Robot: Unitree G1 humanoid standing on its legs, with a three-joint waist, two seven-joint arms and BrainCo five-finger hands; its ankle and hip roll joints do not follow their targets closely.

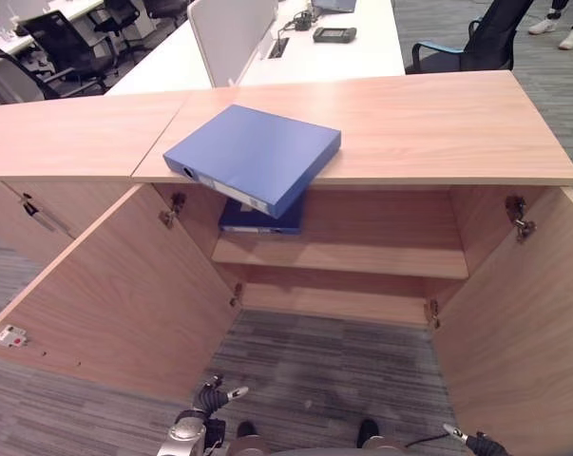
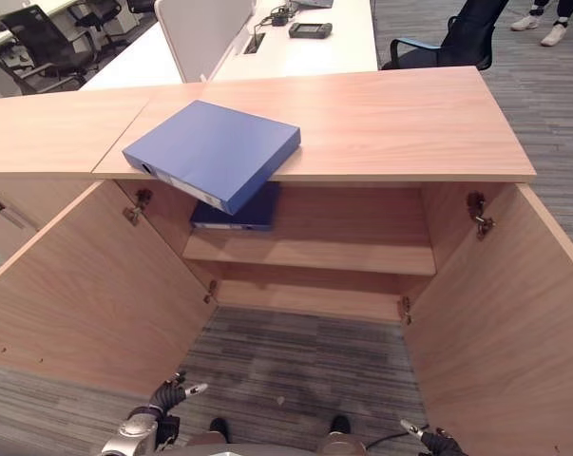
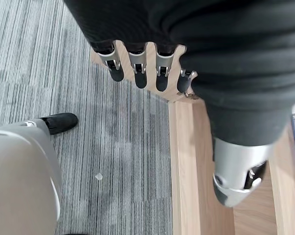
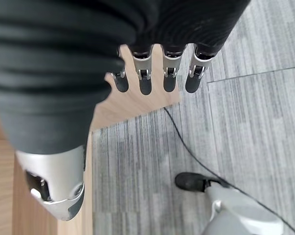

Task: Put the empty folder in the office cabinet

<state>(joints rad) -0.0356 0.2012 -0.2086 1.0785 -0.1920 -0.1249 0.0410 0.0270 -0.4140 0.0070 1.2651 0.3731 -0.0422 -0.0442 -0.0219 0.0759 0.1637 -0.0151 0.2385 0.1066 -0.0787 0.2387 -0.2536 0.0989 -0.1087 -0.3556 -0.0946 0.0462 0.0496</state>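
Note:
A blue folder (image 1: pixel 253 152) lies flat on the wooden cabinet top (image 1: pixel 429 123), one corner hanging over the front edge. Below it a darker blue folder (image 1: pixel 262 220) lies on the left end of the cabinet's inner shelf (image 1: pixel 362 256). Both cabinet doors stand wide open. My left hand (image 1: pixel 210 397) hangs low before the cabinet, near the left door (image 1: pixel 115 294); its fingers (image 3: pixel 139 68) are straight and hold nothing. My right hand (image 1: pixel 476 442) hangs low by the right door (image 1: pixel 524 323), fingers (image 4: pixel 145 73) straight and holding nothing. Both hands are far below the folder.
A closed cabinet (image 1: pixel 39 209) with a bar handle adjoins on the left. Behind stand a white desk (image 1: pixel 353 57) with a divider panel (image 1: pixel 231 33) and black office chairs (image 1: pixel 67 47). A person's shoes (image 1: pixel 560 28) show at the far right. Grey carpet lies between the doors.

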